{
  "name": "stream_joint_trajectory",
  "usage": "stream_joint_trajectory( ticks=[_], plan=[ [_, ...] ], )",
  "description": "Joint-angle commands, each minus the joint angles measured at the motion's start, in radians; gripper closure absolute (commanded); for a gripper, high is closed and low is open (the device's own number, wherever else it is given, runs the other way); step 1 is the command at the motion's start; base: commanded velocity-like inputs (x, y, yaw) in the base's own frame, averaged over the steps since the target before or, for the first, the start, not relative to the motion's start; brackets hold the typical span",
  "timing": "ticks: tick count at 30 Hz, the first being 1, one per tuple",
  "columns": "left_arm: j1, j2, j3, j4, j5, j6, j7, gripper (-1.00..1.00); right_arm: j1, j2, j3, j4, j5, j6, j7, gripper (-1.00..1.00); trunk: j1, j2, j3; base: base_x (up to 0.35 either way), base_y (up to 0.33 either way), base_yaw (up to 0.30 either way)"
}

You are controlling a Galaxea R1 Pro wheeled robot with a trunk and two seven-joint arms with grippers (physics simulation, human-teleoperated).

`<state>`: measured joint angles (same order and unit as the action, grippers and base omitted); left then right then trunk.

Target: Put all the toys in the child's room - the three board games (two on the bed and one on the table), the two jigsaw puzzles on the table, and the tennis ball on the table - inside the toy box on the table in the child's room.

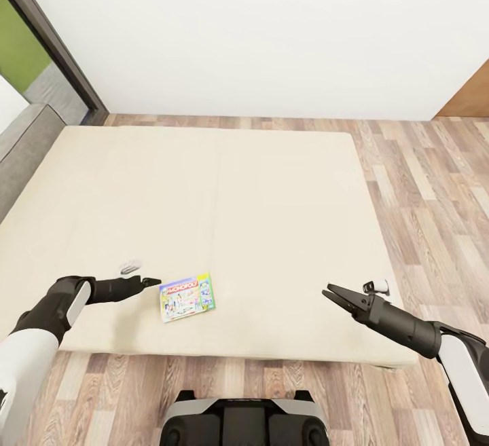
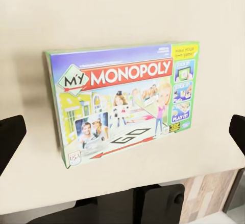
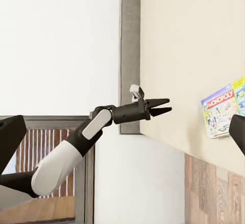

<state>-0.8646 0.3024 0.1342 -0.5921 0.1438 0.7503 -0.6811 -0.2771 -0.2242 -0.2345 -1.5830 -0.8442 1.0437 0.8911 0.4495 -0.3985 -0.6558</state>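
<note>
Head view: robot stands at the near edge of the bed (image 1: 224, 201), beige mattress, grey headboard at the left. One board game (image 1: 187, 297), the My Monopoly box with the red band, lies flat on the mattress close to the near edge. Left gripper (image 1: 151, 282) sits just left of the box, not touching, nothing held; whether its fingers are apart I cannot tell here. Right gripper (image 1: 333, 294) hangs over the right part of the mattress, well apart from the box, fingers slightly parted, empty.

Left wrist view: the box fills the middle, face up on the mattress, dark fingertips (image 2: 11, 134) far apart on either side of it and clear of it, so this hand is wide open, no grip yet.

Right wrist view: left gripper (image 3: 164, 106) seen across the bed, fingers a little apart, empty, box (image 3: 224, 107) just beyond it.

Progress judgement: early; this game is not yet picked up, nothing carried, no toy box in sight, a second game said to be on the bed is not visible
</note>
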Motion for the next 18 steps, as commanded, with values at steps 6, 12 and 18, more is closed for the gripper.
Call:
stream_joint_trajectory(
  ticks=[6, 12, 18],
  plan=[
    [-0.001, -0.003, 0.002, 0.000, 0.003, -0.002, 0.001, -1.00, -0.001, 0.000, 0.002, 0.000, 0.004, 0.004, 0.005, -1.00, 0.001, -0.002, -0.003, 0.000, 0.000, 0.000],
    [-0.001, -0.006, 0.002, 0.000, 0.002, -0.004, 0.001, -1.00, -0.001, 0.000, 0.002, 0.001, 0.004, 0.004, 0.005, -1.00, 0.001, -0.002, -0.009, 0.000, 0.000, 0.000],
    [-0.001, -0.009, 0.002, 0.000, 0.002, -0.006, 0.002, -1.00, -0.001, 0.000, 0.001, 0.001, 0.004, 0.004, 0.005, -1.00, 0.001, -0.002, -0.018, 0.000, 0.000, 0.000]
  ],
)
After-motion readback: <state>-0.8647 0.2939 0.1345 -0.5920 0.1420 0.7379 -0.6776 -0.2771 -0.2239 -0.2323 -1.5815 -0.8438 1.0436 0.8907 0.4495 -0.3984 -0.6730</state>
